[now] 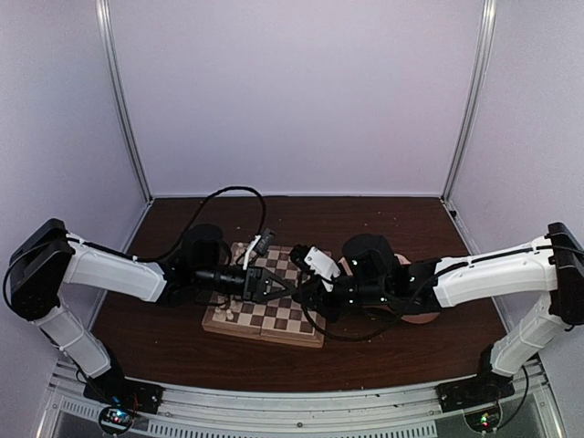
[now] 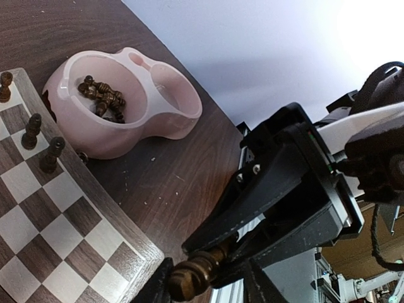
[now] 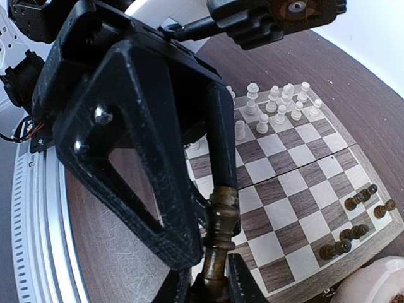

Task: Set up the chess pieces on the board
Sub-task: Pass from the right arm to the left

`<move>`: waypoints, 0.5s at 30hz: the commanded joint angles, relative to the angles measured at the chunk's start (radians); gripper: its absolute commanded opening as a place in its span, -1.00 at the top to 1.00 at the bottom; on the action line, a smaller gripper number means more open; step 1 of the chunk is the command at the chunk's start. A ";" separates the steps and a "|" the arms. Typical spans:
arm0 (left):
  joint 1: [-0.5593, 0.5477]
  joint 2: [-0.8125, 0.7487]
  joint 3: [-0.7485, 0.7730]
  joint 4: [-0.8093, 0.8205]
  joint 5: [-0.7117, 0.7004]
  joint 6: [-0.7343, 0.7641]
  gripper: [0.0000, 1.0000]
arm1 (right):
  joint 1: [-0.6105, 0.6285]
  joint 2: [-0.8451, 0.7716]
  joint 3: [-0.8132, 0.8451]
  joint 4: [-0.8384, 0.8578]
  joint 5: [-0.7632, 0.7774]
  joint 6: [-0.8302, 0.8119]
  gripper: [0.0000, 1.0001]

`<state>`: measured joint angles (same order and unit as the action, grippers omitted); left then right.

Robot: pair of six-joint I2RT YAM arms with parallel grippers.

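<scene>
Dark brown table [image 1: 155, 319] inside a pale-walled enclosure. The board [image 1: 278, 321] lies at centre, between the two arms. Left gripper [image 1: 272, 286] and right gripper [image 1: 306, 279] reach in from opposite sides and meet tip to tip above the board's middle; jaw positions not discernible. A few cream chess pieces [image 1: 229, 310] stand at the board's left edge. A pinkish rim [image 1: 422, 318] shows under the right arm. A black cable [image 1: 233, 191] loops above the left arm.

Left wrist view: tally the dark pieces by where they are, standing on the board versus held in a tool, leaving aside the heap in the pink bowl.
Standing dark pieces on the board: 3
Held dark piece in the right tool: 1
Total: 4
The heap in the pink bowl is too jumbled to count.
</scene>
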<state>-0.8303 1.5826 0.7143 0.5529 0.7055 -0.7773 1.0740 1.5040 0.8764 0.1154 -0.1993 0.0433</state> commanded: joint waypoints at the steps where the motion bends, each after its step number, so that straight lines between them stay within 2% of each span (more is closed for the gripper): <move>1: -0.005 0.005 0.024 0.056 0.035 0.005 0.19 | 0.012 0.013 0.027 -0.002 0.022 -0.020 0.73; 3: -0.006 0.004 0.022 0.057 0.034 0.004 0.20 | 0.014 0.013 0.029 -0.003 0.023 -0.024 0.73; 10: -0.006 -0.003 0.015 0.068 0.033 0.014 0.64 | 0.019 0.020 0.033 -0.006 0.031 -0.026 0.71; 12: -0.005 -0.007 0.013 0.069 0.031 0.020 0.75 | 0.018 0.021 0.035 -0.009 0.039 -0.023 0.64; 15: -0.004 -0.021 0.004 0.070 0.017 0.030 0.79 | 0.018 0.016 0.030 -0.004 0.055 -0.015 0.47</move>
<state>-0.8322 1.5822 0.7147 0.5667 0.7197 -0.7734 1.0870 1.5158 0.8806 0.1104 -0.1837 0.0242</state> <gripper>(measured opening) 0.156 0.218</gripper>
